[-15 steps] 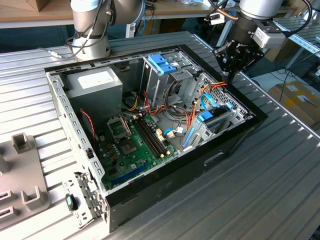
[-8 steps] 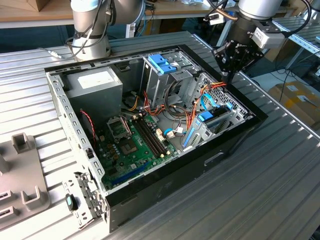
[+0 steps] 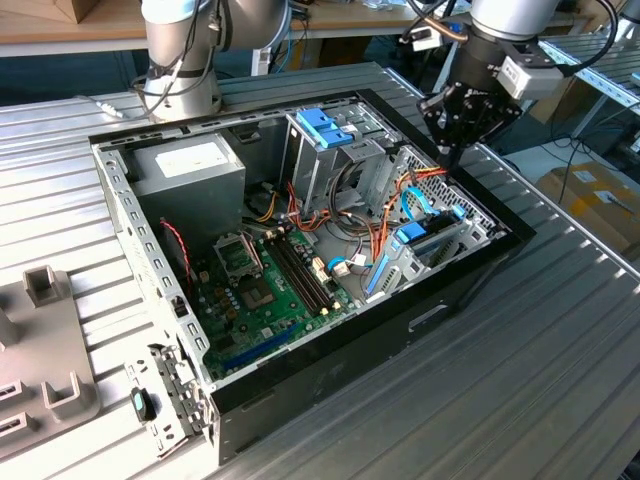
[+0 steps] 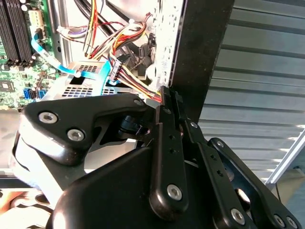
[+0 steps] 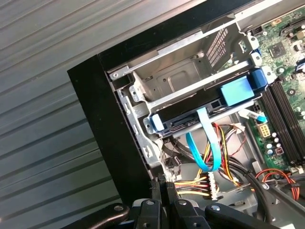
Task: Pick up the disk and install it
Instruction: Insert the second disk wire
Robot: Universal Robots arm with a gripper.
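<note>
**A:** Where is the disk?

**B:** It lies flat in a slot of the metal drive cage, its light blue carrier rail framing it. In the first wrist view it sits just beyond the claw's tips, lower down inside the computer case. By the look of it, it is seated in the bay rather than waiting to be lifted.

**A:** And the claw?

**B:** The gripper has its two fingers closed on some coloured wires. It hangs over the case's black wall, near the corner.

**A:** How would the disk handle?

**B:** Probably stiff and fairly heavy for its size, with smooth metal faces that could slip. It is likely sensitive to knocks. The plastic rail along the long edges looks like the safest place to pinch, away from the connector end.

**A:** What surrounds it?

**B:** A blue flat cable loops down from its front edge towards the claw. A bundle of coloured wires runs right between the fingertips. Farther off, past the cage, lies the green motherboard. On the claw's other side, outside the wall, is the ribbed table.
</note>
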